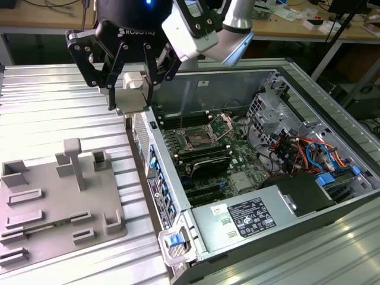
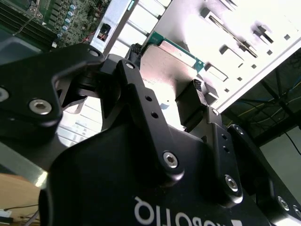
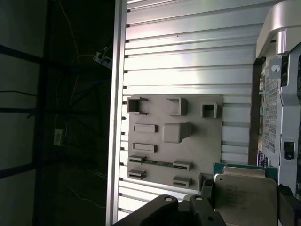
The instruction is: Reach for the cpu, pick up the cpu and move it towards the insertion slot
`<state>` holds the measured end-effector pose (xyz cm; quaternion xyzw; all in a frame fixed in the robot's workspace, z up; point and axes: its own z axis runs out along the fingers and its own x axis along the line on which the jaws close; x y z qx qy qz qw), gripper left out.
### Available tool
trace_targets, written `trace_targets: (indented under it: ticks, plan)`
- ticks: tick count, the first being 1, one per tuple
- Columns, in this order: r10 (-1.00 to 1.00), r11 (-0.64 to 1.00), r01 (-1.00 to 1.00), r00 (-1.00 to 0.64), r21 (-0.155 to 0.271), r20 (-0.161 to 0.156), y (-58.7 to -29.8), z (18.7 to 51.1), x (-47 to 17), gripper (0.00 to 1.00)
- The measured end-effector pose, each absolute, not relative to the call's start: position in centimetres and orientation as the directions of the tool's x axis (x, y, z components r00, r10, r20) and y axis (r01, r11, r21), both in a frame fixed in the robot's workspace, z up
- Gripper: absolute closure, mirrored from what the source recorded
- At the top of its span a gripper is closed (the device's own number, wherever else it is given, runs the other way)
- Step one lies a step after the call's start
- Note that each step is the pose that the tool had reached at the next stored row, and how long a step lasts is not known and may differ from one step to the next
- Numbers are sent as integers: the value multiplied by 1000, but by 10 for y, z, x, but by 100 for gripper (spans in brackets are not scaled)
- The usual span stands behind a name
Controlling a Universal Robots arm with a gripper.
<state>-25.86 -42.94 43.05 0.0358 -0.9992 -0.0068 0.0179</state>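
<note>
Lab or electronics workshop. Ribbed aluminium table (image 1: 53, 101) carries an opened computer case (image 1: 249, 178) and grey fixture plate (image 1: 56, 199); cluttered wooden workbench (image 1: 297, 21) behind, cables beneath.

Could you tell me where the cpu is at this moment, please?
The cpu is held in the claw, raised above the open computer case's wall on the exterior view's left, short of the insertion slot on the motherboard.

light: bright overhead | glare: ribbed metal table (image 1: 53, 107) washed out | wrist views: dark, underexposed surroundings
</note>
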Motion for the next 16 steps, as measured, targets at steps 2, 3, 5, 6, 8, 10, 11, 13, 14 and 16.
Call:
trace_targets:
  ticks: [2,3,5,6,8,10,11,13,14,16]
  plan:
    - [-72,997,-71,-997,15,35,-429,430,-257,45]
    - [-72,997,-71,-997,15,35,-429,431,-256,45]
    - [-72,997,-71,-997,15,35,-429,430,-255,45]
    - [-72,997,-71,-997,15,35,-429,430,-255,45]
    - [-72,997,-71,-997,15,35,-429,430,-253,45]
    - [-72,997,-71,-997,15,35,-429,430,-252,45]
    - [-72,997,-71,-997,15,35,-429,430,-251,45]
    - [-72,997,-71,-997,15,35,-429,430,-250,45]
    - [-72,997,-71,-997,15,35,-429,431,-249,45]
    - [-72,997,-71,-997,15,35,-429,430,-247,45]
